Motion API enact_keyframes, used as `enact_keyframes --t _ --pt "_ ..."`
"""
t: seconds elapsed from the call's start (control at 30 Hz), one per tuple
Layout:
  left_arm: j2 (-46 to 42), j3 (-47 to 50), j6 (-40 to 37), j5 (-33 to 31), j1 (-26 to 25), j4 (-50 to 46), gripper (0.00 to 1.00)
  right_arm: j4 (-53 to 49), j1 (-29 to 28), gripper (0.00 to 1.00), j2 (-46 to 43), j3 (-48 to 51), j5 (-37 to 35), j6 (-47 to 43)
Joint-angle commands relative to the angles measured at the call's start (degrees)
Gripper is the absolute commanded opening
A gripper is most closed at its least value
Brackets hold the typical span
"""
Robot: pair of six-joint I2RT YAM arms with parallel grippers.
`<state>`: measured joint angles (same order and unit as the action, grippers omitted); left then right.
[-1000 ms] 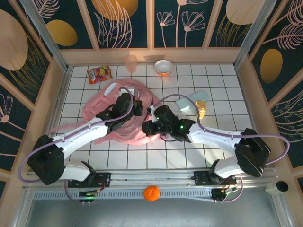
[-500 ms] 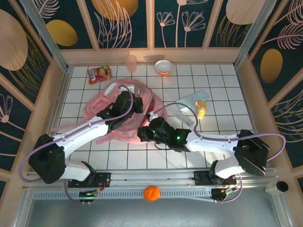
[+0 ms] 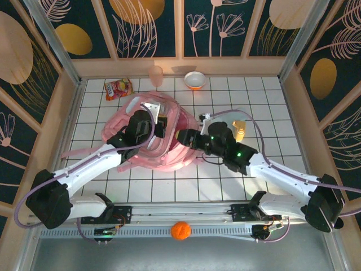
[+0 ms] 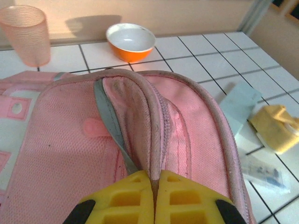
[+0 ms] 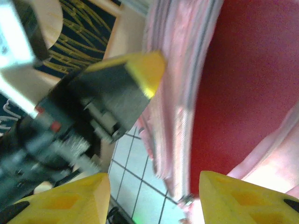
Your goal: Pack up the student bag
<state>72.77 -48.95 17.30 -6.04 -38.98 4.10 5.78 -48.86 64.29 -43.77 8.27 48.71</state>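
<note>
My left gripper (image 4: 154,186) is pinched tight on the zip-trimmed rim of the student bag (image 4: 187,121), its yellow fingers (image 4: 126,198) pressed together with the pink fabric caught between them. In the overhead view, that gripper (image 3: 159,125) sits over the bag's opening.

My right gripper (image 5: 154,186) is about half open. The bag's rim and its red lining (image 5: 252,84) lie ahead of the gap, and I can't tell whether either finger touches the fabric. From above, the right gripper (image 3: 186,137) is at the bag's right side, facing the left one.

The student bag (image 3: 180,157) lies left of the tabletop's middle, nearer the far edge. An orange bowl (image 3: 194,80) and a pink cup (image 3: 156,74) stand at the far edge, with a snack packet (image 3: 118,88) toward the far left corner. A yellow item (image 3: 240,130) sits right of the bag, just beyond my right arm.
</note>
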Motion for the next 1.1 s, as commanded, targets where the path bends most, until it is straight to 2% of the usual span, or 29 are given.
enact_keyframes --t 0.0,0.3,0.47,0.53,0.57,0.6,0.7,0.73,0.8,0.83,0.9,1.0,1.07 --pt "-3.2 -0.7 -5.9 4.7 0.0 6.5 0.00 0.3 3.9 0.53 1.5 -2.3 5.7 -1.5" --pt "-4.1 0.5 -8.1 10.7 0.1 8.5 0.00 8.1 4.9 0.59 12.4 -4.7 11.9 3.3" --pt "-3.2 0.2 -9.3 10.4 0.1 8.8 0.00 12.5 2.6 0.57 14.5 -2.9 9.5 6.5" --pt "-2.1 -0.5 -9.4 10.6 0.1 8.4 0.00 14.6 1.2 0.44 14.6 -1.5 7.7 8.2" --pt "-1.6 -0.9 -9.5 10.5 0.1 8.2 0.00 16.1 0.6 0.30 14.2 -0.4 6.4 9.4" --pt "-1.1 -1.4 -9.4 9.9 0.1 7.9 0.00 18.1 -0.1 0.22 13.7 0.8 4.9 10.7" --pt "0.2 -3.6 -8.8 6.0 0.1 5.8 0.00 24.1 -2.4 0.04 11.4 4.2 -0.6 13.6" --pt "0.6 -4.6 -8.8 5.4 0.1 4.4 0.00 25.1 -3.0 0.00 10.8 4.6 -2.5 14.2" --pt "1.4 -6.4 -7.9 4.6 0.1 0.6 0.00 26.6 -4.0 0.00 9.8 5.2 -6.6 15.1" --pt "1.2 -7.7 -7.3 4.7 0.0 -0.8 0.08 27.5 -4.2 0.00 9.6 5.2 -7.7 15.3" --pt "-0.4 -8.4 -5.9 5.3 0.1 -4.0 0.28 29.2 -4.3 0.00 9.1 5.2 -9.9 15.5" --pt "-5.1 -7.2 -1.5 5.3 0.0 -8.5 0.52 32.1 -4.5 0.00 9.2 4.6 -12.3 14.8" --pt "-9.0 -5.1 0.8 4.9 0.1 -12.2 0.60 33.9 -4.8 0.00 9.6 3.9 -13.5 14.1"
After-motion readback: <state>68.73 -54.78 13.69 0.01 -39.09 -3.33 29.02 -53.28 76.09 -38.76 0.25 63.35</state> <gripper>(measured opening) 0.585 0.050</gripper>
